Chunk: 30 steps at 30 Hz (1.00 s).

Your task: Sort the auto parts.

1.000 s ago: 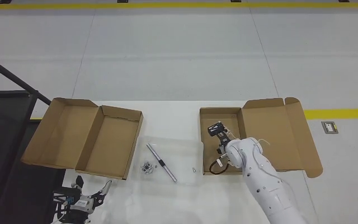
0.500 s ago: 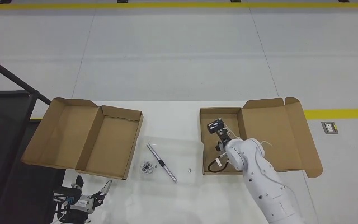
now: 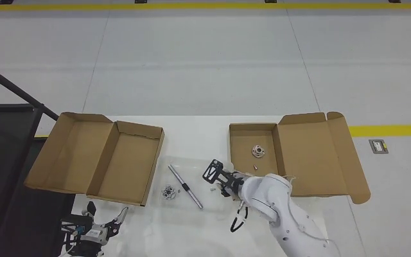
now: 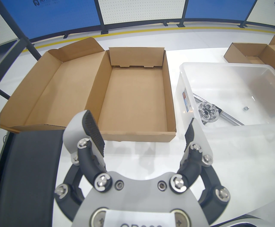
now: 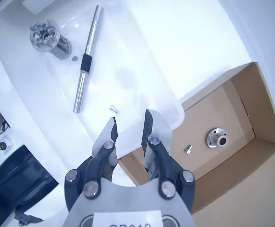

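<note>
— What is counted?
— In the right box point(image 3: 232, 160), one flange point(image 5: 217, 140), one screw point(image 5: 188, 148); in the bin point(image 3: 196, 168), one rod point(image 5: 86, 62), one gear point(image 3: 169, 192), one loose screw point(image 5: 113, 109).
— Grippers? Surface?
— Left gripper point(image 4: 139, 120) and right gripper point(image 5: 130, 116) are held apart, empty; white table point(image 3: 192, 132), grey floor point(image 3: 192, 58).

No print can be read in full. A white label point(image 4: 137, 223) on the left gripper point(image 4: 140, 122) body carries dark characters, cut off at the frame's edge. A second label point(image 5: 129, 221) on the right gripper point(image 5: 130, 117) is cut off likewise. A sticker point(image 4: 185, 101) with red and blue print on the clear plastic bin point(image 4: 225, 65) wall is too small to make out. Dark lettering point(image 4: 40, 2) on the blue wall panel point(image 4: 64, 15) is cropped.
</note>
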Motion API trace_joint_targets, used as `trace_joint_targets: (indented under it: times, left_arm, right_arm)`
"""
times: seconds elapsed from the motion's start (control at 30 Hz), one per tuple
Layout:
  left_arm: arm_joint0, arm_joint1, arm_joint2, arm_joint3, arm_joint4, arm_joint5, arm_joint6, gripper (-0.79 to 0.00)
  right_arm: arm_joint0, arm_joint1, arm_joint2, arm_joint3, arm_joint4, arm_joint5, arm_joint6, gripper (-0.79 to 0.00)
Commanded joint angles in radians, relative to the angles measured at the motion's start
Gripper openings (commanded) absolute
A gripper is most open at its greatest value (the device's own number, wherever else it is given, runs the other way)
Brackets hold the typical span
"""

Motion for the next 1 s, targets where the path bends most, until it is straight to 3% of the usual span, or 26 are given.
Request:
trace_joint_targets:
  times: [0.0,0.23,0.57,0.97]
  left_arm:
    - [0.000,0.000,0.000,0.000,0.000,0.000,0.000,0.000]
    - [0.000,0.000,0.000,0.000,0.000,0.000,0.000,0.000]
    - [0.000,0.000,0.000,0.000,0.000,0.000,0.000,0.000]
    - [0.000,0.000,0.000,0.000,0.000,0.000,0.000,0.000]
  right_arm:
    - [0.023,-0.007,-0.033,0.026,-0.008,0.009,0.010,-0.480]
    - [0.119,-0.039,-0.140,0.156,0.029,0.013,0.031,-0.468]
    - [0.280,-0.105,-0.256,0.452,0.098,0.068,0.028,-0.471]
    - [0.370,-0.163,-0.335,0.643,0.141,0.062,0.032,-0.505]
